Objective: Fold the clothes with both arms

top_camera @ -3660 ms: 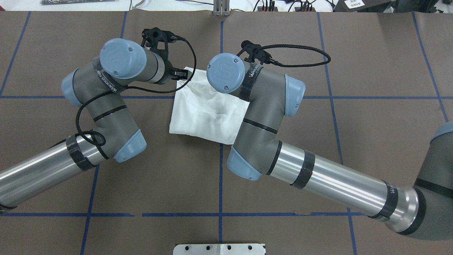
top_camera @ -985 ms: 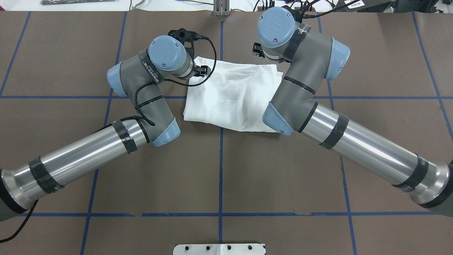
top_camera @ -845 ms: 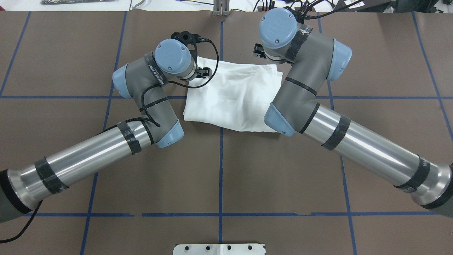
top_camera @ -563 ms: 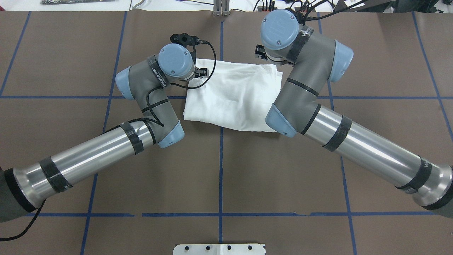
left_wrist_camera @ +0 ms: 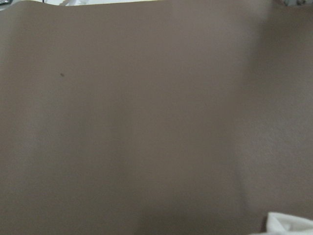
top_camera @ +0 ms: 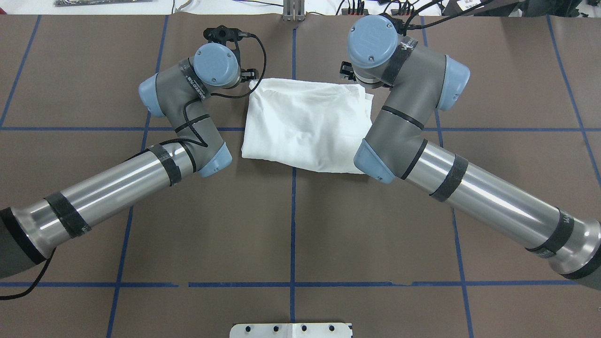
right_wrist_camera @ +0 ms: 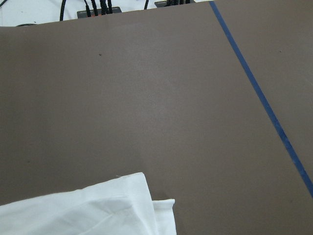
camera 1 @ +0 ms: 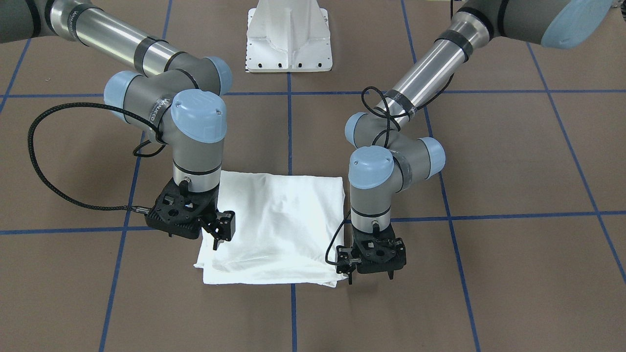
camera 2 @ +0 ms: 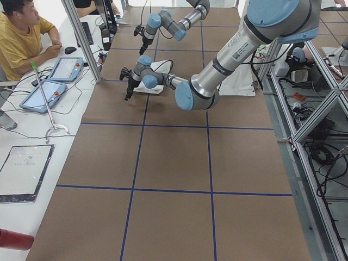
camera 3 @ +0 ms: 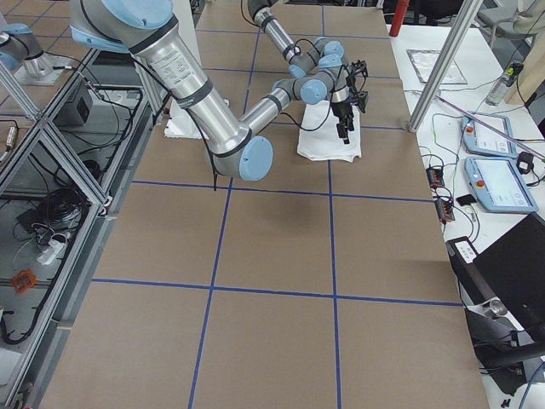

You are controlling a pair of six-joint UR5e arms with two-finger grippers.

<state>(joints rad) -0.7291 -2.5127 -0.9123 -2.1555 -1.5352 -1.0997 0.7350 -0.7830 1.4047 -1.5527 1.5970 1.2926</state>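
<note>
A folded white cotton T-shirt (camera 1: 279,225) lies flat on the brown table (camera 1: 513,161), straddling a blue tape line (camera 1: 293,313). The black two-finger left gripper (camera 1: 370,277) hangs just beside one corner farthest from the robot. The right gripper (camera 1: 221,238) hangs over the other. Both are parted, grasping nothing.
</note>
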